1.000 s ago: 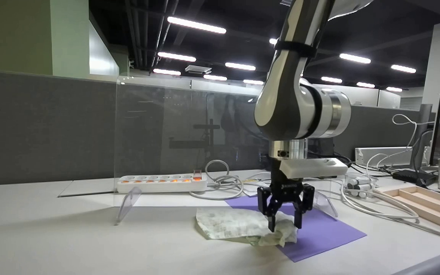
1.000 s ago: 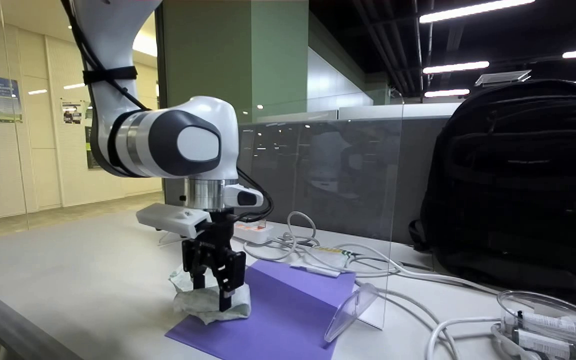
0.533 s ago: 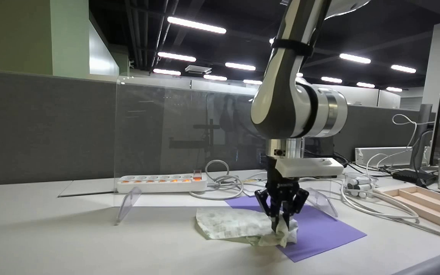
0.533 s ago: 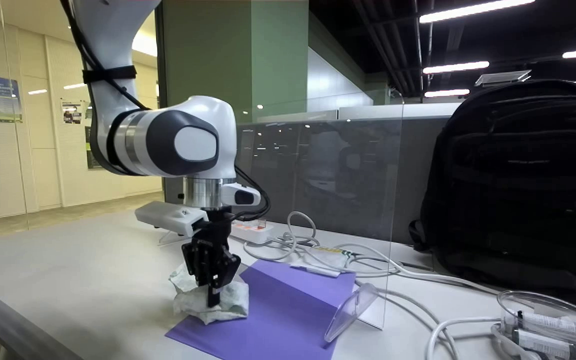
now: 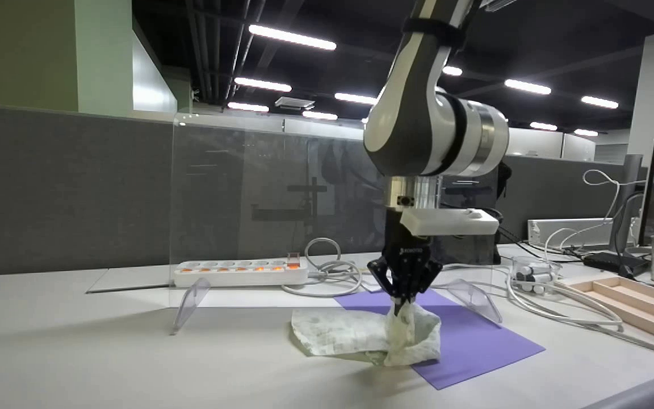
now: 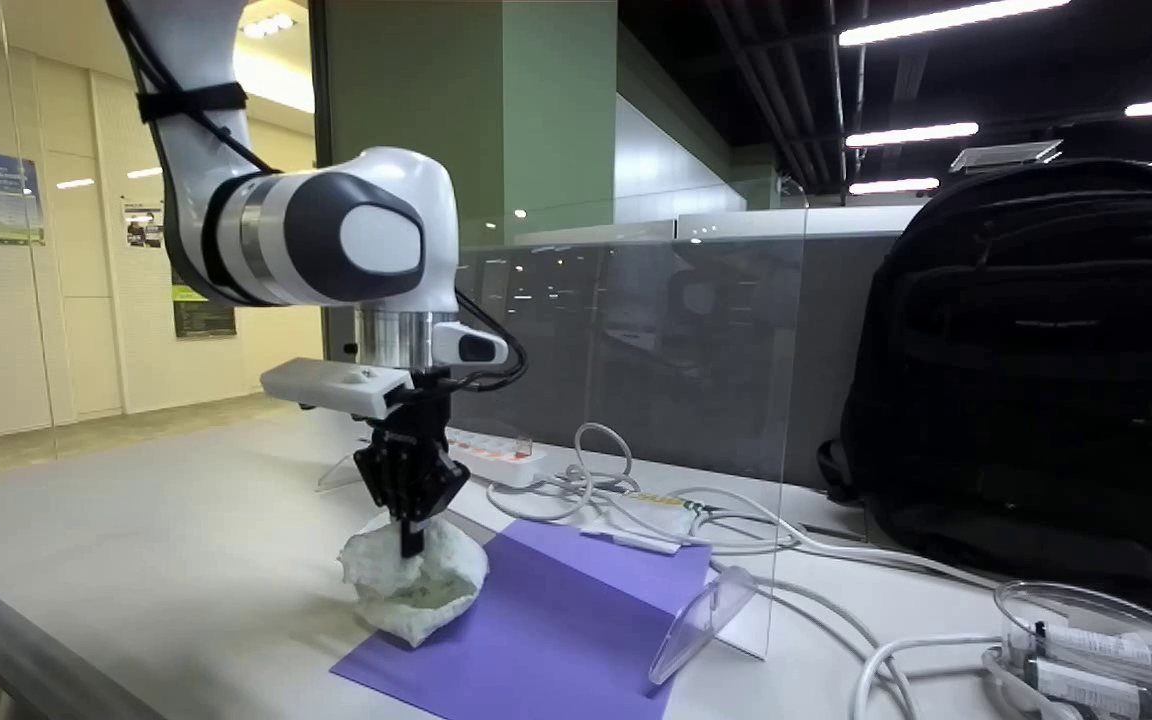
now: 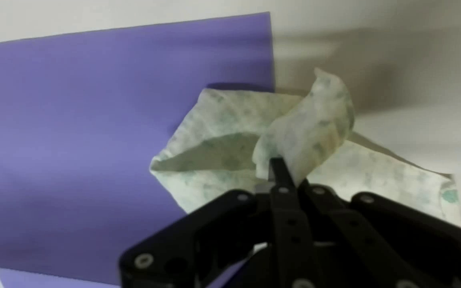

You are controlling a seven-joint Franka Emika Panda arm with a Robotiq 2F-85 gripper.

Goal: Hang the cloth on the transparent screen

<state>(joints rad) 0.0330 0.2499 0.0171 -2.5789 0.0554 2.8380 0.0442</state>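
The white cloth (image 5: 338,332) with faint green marks lies partly flat on the table, its far end bunched and pulled upward. My gripper (image 5: 401,307) is shut on that bunched part, just above the table. In the wrist view, a fold of the cloth (image 7: 230,112) sticks out past the fingertips of the gripper (image 7: 288,172), pinched between them. Also pinched and raised is the cloth (image 6: 376,570) in an exterior view, where it gapes like a pocket. The transparent screen (image 5: 281,193) stands upright behind the gripper, its top edge bare.
A purple sheet (image 5: 480,343) lies under part of the cloth and reaches beneath the screen. Clear feet (image 5: 191,304) support the screen. Behind it are a power strip (image 5: 239,275) and loose cables (image 6: 586,475). A black backpack (image 6: 1036,380) and a wooden tray (image 5: 633,309) stand farther off.
The gripper's fingers have come together on the cloth. It has then risen a little, drawing the bunched part of the cloth upward while the flat part stays on the table.
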